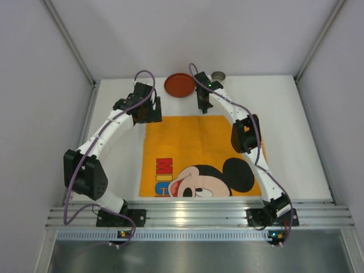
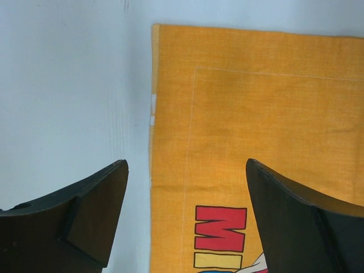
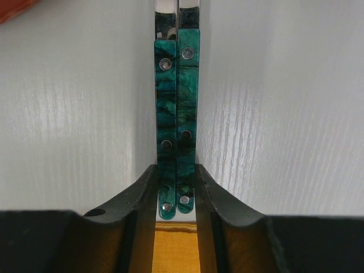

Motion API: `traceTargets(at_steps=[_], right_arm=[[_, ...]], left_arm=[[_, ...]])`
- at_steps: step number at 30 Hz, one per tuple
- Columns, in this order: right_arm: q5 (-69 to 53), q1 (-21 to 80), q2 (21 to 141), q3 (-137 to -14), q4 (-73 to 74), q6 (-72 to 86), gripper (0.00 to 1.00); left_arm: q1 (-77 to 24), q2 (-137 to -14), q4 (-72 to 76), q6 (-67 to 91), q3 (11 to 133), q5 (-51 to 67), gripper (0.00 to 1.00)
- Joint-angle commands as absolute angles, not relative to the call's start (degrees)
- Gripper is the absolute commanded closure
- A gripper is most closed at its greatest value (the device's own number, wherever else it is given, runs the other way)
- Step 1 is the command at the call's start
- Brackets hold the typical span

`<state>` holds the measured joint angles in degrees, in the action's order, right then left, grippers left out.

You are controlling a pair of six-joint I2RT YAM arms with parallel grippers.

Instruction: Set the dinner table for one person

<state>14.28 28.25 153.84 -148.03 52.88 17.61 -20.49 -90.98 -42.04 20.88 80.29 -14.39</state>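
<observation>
Top external: flat white dinner table (image 1: 296,142)

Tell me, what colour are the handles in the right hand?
The handles are marbled green with black streaks; right wrist view shows it best.

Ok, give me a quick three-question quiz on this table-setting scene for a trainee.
1. True or false: the left tool is shut on the orange Mickey Mouse placemat.
2. Multiple choice: what does the right tool hold? A) a folded napkin B) two green-handled cutlery pieces C) a wine glass
3. Short answer: what colour is the plate lying on the dinner table just beyond the placemat's far edge?

Key: 1 false, it is open above the placemat's corner; 2 B; 3 red.
</observation>
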Motion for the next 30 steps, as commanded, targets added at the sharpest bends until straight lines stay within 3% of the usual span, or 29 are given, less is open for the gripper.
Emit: traceTargets(at_steps=[1, 11, 21, 30], right_arm=[[16.61, 29.53, 156.89, -149.41, 54.93, 15.91, 1.00], [10.82, 28.92, 140.66, -138.62, 56.25, 19.24, 1.00], [8.61, 29.79, 118.22, -110.58, 53.89, 23.64, 1.00], [6.86, 27.16, 123.31, -123.40, 56.16, 24.08, 1.00]], left_arm=[[-20.30, -86.66, -40.43, 18.28, 79.98, -15.38, 0.10], [-20.39, -84.90, -39.38, 19.25, 78.58, -12.75, 0.10], [-20.48, -84.99, -39.20, 20.56, 77.79, -10.55, 0.11], [-21.71, -86.57, -39.73, 21.89, 79.28, -6.06, 0.14]])
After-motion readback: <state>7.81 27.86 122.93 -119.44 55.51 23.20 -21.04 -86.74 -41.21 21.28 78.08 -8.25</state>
